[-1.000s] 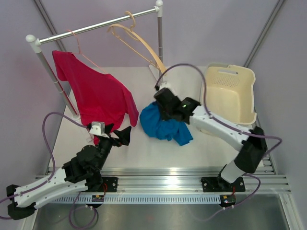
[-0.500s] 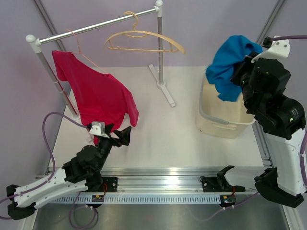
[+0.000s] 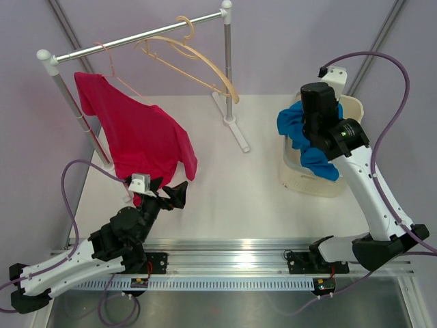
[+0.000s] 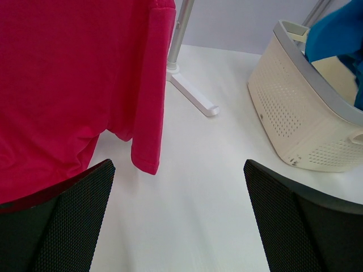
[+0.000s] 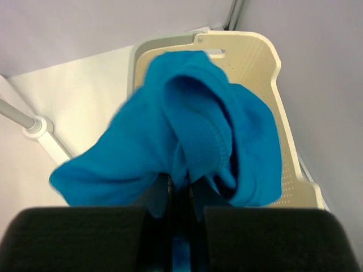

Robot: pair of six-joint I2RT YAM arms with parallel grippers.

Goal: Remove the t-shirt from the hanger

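Right pincer (image 5: 180, 192) clamped tight on a bunched blue t-shirt (image 5: 187, 141), held just over the cream basket (image 5: 266, 62) on the desk (image 3: 232, 198). Left pincer (image 4: 177, 170) gapes wide, empty, well left of the basket beside a hanging red t-shirt (image 4: 57, 85). Bare wooden hanger (image 3: 191, 65) hangs behind and left of the basket.

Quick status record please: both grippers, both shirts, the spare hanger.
left gripper: open, empty, low beside the red t-shirt
right gripper: shut on the bunched blue t-shirt, above the cream perforated plastic basket
red t-shirt: hanging from the silver metal rail
light wooden hanger: bare, on the rail
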